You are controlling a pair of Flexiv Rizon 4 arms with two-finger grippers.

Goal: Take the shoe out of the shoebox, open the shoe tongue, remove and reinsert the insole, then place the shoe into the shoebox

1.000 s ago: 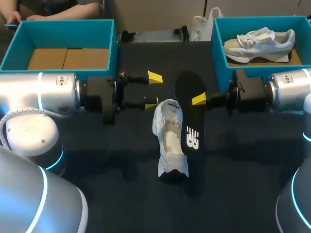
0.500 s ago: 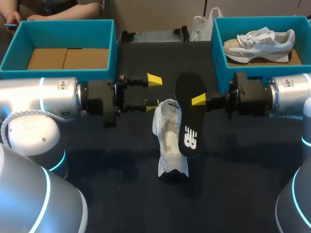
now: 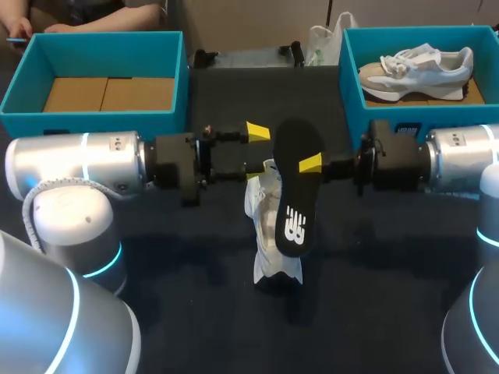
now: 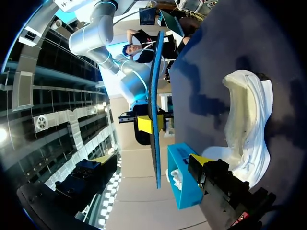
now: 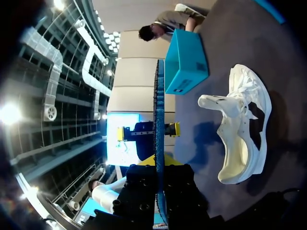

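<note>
The flat black insole [image 3: 295,187], a white logo printed on it (the mark left unread), hangs pinched in the right tool [image 3: 309,164] just over the white shoe [image 3: 273,226] resting on the dark bench [image 3: 195,312], with the left tool [image 3: 255,150] spread wide beside it, gripping nothing.

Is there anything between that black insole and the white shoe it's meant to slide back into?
Nothing visible lies between them. The insole hangs in the right gripper right over the shoe, whose opening shows bare. The open left gripper sits at the shoe's end, beside the opening, seemingly not across it.
</note>
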